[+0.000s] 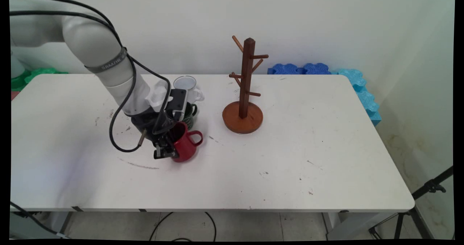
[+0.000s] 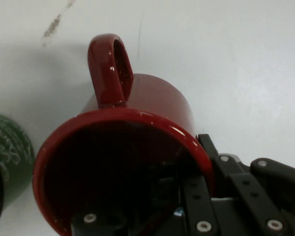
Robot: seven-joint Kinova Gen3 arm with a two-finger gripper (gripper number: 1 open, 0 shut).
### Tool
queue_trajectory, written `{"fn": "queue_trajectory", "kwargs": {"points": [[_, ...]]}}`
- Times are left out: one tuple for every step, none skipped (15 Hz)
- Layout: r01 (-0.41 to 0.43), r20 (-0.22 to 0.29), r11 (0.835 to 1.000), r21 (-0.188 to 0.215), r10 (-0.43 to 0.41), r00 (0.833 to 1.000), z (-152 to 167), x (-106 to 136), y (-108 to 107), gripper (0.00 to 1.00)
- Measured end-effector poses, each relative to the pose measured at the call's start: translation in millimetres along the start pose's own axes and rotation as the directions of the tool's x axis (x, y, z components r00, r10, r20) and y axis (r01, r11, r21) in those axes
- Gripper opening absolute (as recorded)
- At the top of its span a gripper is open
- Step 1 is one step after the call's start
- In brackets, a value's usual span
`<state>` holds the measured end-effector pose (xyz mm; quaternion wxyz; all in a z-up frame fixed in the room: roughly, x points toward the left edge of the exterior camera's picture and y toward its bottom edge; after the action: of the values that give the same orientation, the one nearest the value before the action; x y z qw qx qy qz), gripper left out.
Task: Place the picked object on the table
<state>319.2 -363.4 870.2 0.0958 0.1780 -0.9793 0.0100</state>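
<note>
My gripper [image 1: 166, 151] clamped the glossy red mug's [image 1: 185, 143] rounded rim, one finger [image 2: 199, 206] inside; fingertips were hidden.

Glossy glazed red mug [image 2: 137, 147], ceramic-looking. Matt, scuffed white counter [image 1: 290, 158]. Smooth dark-stained wooden mug tree [image 1: 246, 89]. Matt black pincer [image 1: 165, 151] linkage, plastic or metal unclear.
</note>
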Motion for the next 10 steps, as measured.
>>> {"fn": "queue_trajectory", "kwargs": {"points": [[0.001, -0.002, 1.000, -0.001, -0.001, 1.000, 2, 0, 0, 0.00], [0.001, -0.003, 1.000, -0.002, -0.001, 1.000, 3, 1, 0, 0.00], [0.002, -0.005, 1.000, -0.003, -0.002, 1.000, 4, 1, 0, 0.00], [0.003, -0.007, 1.000, -0.004, -0.003, 1.000, 6, 1, 0, 0.00], [0.004, -0.009, 1.000, -0.005, -0.004, 1.000, 7, 2, 0, 0.00], [0.006, -0.011, 1.000, -0.005, -0.006, 1.000, 8, 2, 0, 0.00], [0.009, -0.013, 1.000, -0.006, -0.009, 1.000, 10, 2, 0, 1.00], [0.013, -0.015, 1.000, -0.007, -0.013, 1.000, 11, 3, 0, 1.00], [0.017, -0.017, 1.000, -0.009, -0.017, 1.000, 12, 3, 0, 1.00], [0.021, -0.020, 1.000, -0.013, -0.021, 1.000, 13, 3, 1, 1.00]]}}
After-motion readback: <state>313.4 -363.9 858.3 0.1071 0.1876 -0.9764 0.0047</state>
